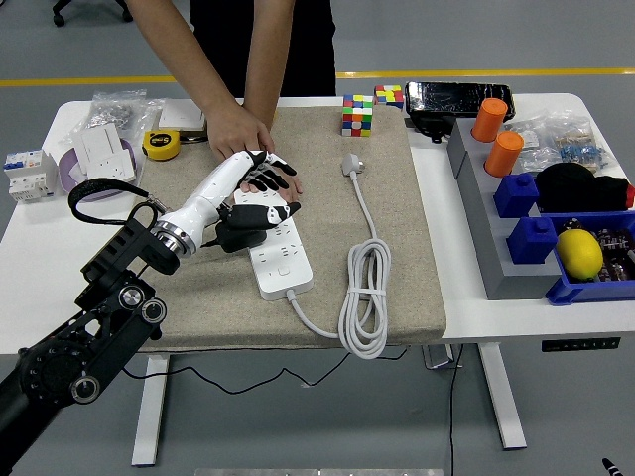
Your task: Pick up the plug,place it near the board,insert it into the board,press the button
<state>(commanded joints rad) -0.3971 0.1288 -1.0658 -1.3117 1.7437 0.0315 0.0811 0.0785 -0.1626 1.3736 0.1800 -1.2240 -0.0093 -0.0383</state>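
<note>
The robot's left hand [260,188] is reaching in over the far half of the white power strip [278,250], its white-and-black fingers spread and relaxed, gripping nothing; it is overlapping a person's hand [243,139] that is pressing down on the strip's far end, and I cannot tell whether the two are touching. Only a fingertip of the right hand is showing, at the bottom right corner. The black adapter plug [238,226] the task seems to mean is already sitting on the strip just beneath the robot's wrist, its thin black lead running off toward the table's left. The strip's own white plug [351,164] is lying on the beige mat [397,198], well apart from the hand and to the right of the strip, with its thick white cable [365,297] trailing toward the near edge into a loose coil. The adapter is probably light, rigid and smooth, so the fingers would likely be doing best pinching its flat sides near the cable end, keeping the pins free. The stiff cable and heavy coil would likely drag and twist the white plug if it were lifted. The strip itself looks light enough to slide, which may be why the person is steadying it.
</note>
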